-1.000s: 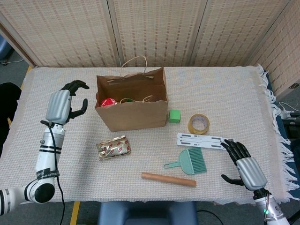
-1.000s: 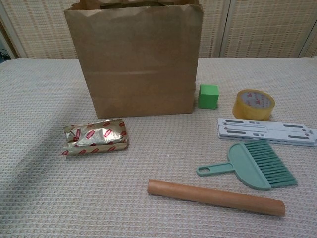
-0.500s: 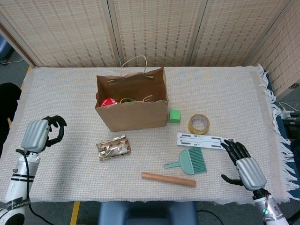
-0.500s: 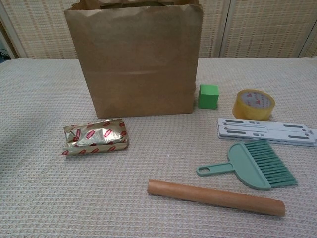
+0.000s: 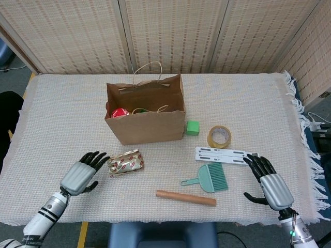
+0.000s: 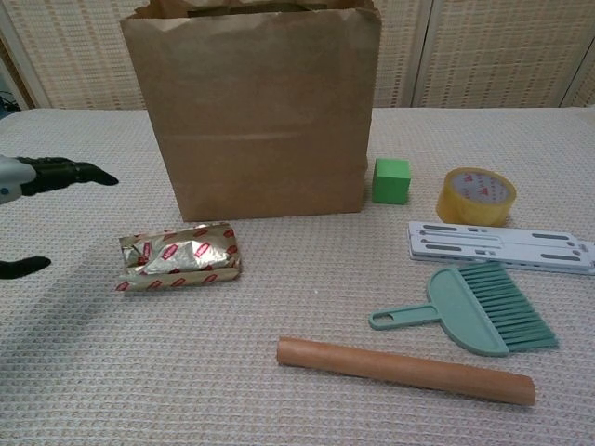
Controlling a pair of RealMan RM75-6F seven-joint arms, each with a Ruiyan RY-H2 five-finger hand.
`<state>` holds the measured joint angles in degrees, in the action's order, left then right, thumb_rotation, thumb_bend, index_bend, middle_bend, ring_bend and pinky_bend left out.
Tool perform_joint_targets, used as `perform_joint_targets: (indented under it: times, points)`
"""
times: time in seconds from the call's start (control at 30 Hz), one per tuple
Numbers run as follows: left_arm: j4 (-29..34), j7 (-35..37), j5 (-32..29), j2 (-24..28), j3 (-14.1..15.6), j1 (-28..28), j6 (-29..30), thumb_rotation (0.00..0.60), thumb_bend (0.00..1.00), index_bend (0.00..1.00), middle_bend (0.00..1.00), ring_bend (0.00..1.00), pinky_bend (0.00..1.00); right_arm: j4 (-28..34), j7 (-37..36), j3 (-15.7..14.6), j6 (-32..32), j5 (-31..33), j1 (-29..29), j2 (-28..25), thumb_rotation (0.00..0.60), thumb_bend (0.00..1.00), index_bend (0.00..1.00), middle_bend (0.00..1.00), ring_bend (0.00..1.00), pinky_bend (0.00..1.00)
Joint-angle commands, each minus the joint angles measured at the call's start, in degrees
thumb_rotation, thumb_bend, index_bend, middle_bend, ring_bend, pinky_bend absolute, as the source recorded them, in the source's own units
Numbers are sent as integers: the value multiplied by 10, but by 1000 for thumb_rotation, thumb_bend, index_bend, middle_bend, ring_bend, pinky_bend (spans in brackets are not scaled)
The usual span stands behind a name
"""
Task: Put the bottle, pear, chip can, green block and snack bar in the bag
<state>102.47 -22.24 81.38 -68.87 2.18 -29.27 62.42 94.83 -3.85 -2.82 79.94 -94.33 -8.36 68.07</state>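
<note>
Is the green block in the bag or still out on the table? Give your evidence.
Out. The green block sits on the table cloth beside the bag's right side, seen in both views, with neither hand holding it.

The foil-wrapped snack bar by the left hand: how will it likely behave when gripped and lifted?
The snack bar looks crinkled and puffy, so the wrapper will probably give and dent under the fingers. Its glossy foil may be slippery. It lies flat on the cloth, so it should not roll. The left hand is open beside it.

Left hand (image 5: 81, 175): low over table, palm down, fingers spread and extended toward snack bar (image 5: 125, 162), just beside it, not touching, holding nothing. Right hand (image 5: 271, 182): well apart from snack bar on far side, fingers apart, holding nothing.
</note>
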Motion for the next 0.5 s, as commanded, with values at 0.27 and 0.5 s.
perform_joint_targets:
  times: [0.27, 0.5]
  points:
    - [-29, -82, -113, -101, -41, -51, -74, 600, 347, 0, 0, 0, 73, 2, -7, 0, -2, 1, -1, -3, 600, 66, 0, 0, 0, 0]
    - [-55, -122, -201, -144, -73, -82, -87, 600, 347, 0, 0, 0, 71, 4, -9, 0, -5, 5, -2, -5, 600, 67, 0, 0, 0, 0]
